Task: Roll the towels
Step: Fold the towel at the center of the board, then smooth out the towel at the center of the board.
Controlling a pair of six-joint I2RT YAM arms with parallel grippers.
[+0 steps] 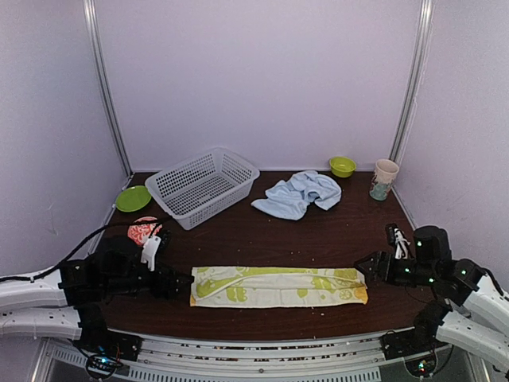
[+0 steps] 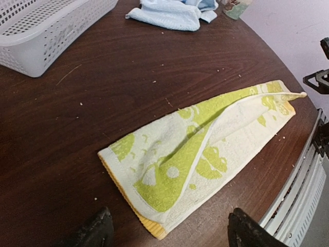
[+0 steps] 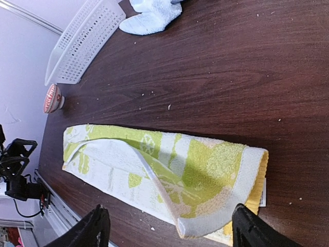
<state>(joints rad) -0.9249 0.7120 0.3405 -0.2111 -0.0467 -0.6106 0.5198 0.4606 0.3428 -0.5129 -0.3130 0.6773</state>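
Table (image 1: 278, 239), near edge: lime towel (image 1: 278, 286), seemingly clear, between left gripper (image 1: 183, 284), right gripper (image 1: 363, 267).

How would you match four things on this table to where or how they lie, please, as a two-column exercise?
Things:
1. lemon-print towel
2. pale blue towel
3. white basket
4. green bowl

Places or states:
a. at the back, beside the cup
b. crumpled in a heap
c. lying in a long flat strip at the near edge
d. on the left, beside the green plate

Pairs: 1-c; 2-b; 3-d; 4-a
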